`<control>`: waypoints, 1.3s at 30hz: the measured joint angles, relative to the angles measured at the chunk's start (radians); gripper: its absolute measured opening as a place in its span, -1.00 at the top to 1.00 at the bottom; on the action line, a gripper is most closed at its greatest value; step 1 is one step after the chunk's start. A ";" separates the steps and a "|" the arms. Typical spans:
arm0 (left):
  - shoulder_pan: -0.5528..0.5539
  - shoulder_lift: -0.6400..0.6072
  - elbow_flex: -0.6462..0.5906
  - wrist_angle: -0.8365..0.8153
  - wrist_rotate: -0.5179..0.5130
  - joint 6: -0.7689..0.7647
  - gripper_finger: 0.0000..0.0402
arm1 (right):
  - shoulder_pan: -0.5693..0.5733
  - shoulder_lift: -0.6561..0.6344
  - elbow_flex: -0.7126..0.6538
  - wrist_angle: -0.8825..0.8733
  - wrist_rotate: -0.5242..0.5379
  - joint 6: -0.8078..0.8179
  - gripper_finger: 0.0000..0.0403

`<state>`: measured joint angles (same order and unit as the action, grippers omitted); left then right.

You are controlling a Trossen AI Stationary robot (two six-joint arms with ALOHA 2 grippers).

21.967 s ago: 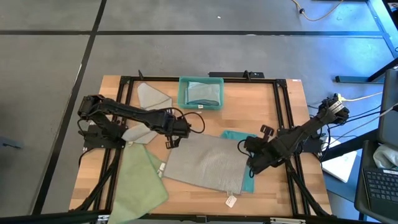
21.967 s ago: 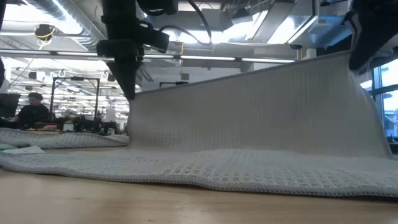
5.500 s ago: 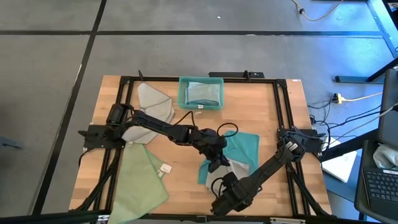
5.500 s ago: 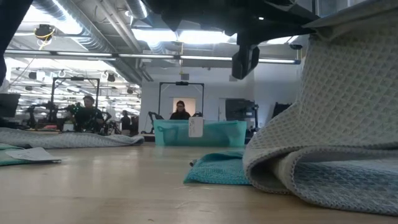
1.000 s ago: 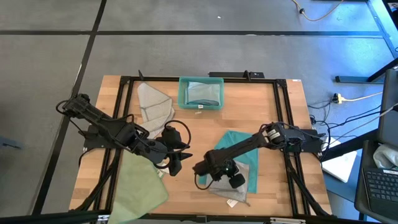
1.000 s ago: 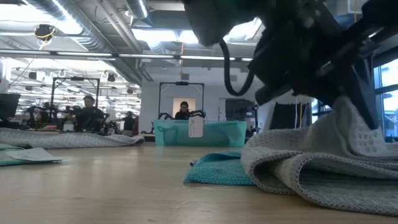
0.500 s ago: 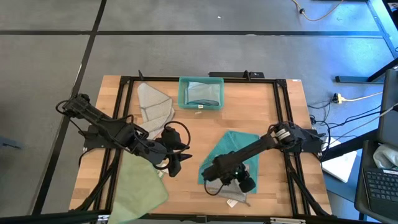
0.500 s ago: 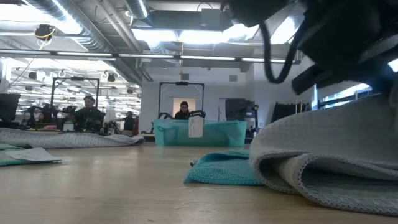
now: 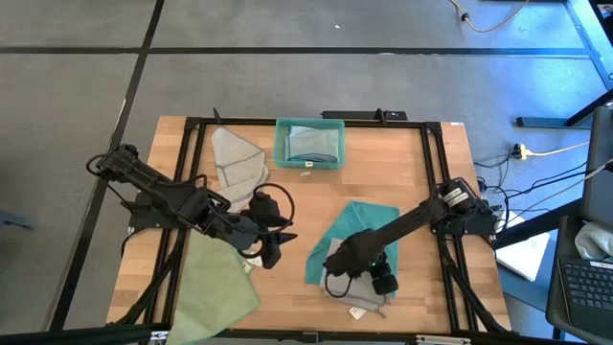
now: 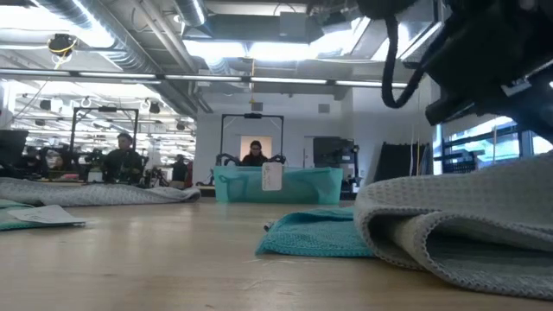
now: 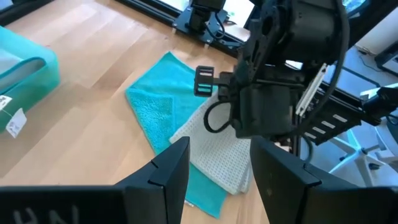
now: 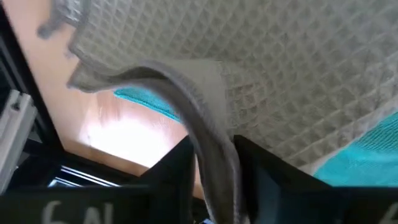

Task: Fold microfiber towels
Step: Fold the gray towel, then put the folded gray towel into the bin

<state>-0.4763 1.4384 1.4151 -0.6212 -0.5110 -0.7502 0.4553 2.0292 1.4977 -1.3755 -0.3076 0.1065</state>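
Since one second ago: right gripper (image 9: 381, 264) eased apart, grey fold (image 12: 205, 124) loose between fingers, releasing grey towel (image 9: 369, 287) on teal towel (image 9: 359, 225) near desk front edge. Left gripper (image 9: 271, 251) parked open, clear.

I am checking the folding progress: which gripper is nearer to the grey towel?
The right gripper is nearer: it is over the grey towel, a fold between its fingers. The left gripper waits apart, beside the green towel.

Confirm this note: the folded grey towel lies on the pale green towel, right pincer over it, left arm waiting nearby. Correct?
Not quite: the high view shows the grey towel lying on the teal towel. The pale green towel sits apart, by the left pincer.
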 joint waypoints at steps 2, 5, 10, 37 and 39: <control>0.000 0.000 0.000 0.000 0.005 -0.001 0.20 | 0.000 0.000 -0.022 -0.006 0.001 0.002 0.34; 0.000 0.000 0.000 0.000 0.006 -0.007 0.20 | 0.001 -0.006 -0.058 -0.038 0.013 0.013 0.16; 0.000 0.000 0.000 0.000 0.007 -0.007 0.20 | 0.002 -0.066 -0.087 -0.067 0.054 0.076 -0.12; -0.037 0.000 0.000 -0.004 0.076 -0.022 0.20 | -0.292 -0.365 -0.253 0.614 -0.076 0.367 -0.22; -0.046 0.000 0.000 -0.024 0.064 -0.033 0.20 | -0.342 -0.360 -0.263 0.606 -0.082 0.261 -0.22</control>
<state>-0.5219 1.4384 1.4151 -0.6449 -0.4471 -0.7833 0.1137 1.6692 1.2346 -0.7696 -0.3897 0.3670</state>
